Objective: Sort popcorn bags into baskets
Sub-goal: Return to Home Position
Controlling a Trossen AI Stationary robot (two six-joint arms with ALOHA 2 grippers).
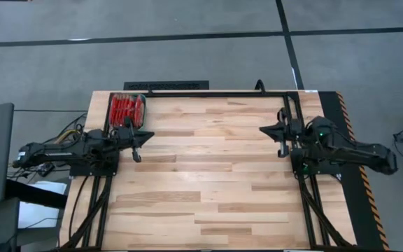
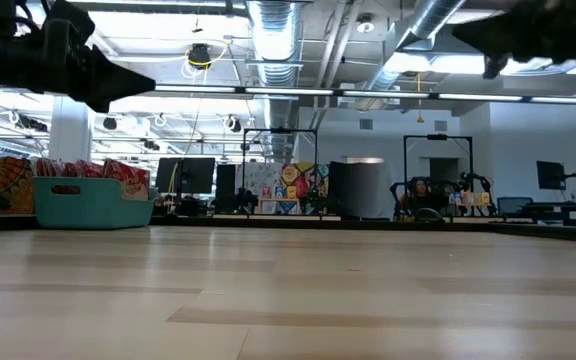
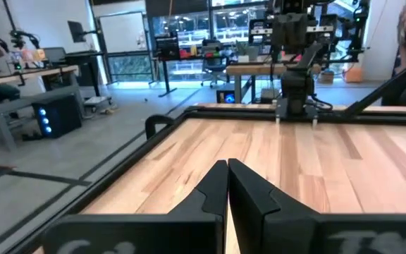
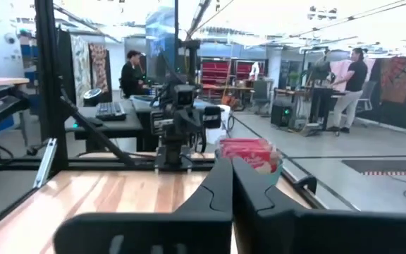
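Both arms raised over the table (image 1: pixel 215 182), popcorn bags (image 1: pixel 126 110) packed in the basket (image 2: pixel 88 205).
Left pincer (image 3: pixel 228 164): fingers pressed together, gripping nothing, hanging just beside the teal basket in the corner on its side. Right pincer (image 4: pixel 231 161): same story, closed tight and empty, facing across from the opposite edge, well apart from the bags. Red bags stand on end, filling the basket, their tops above its rim.
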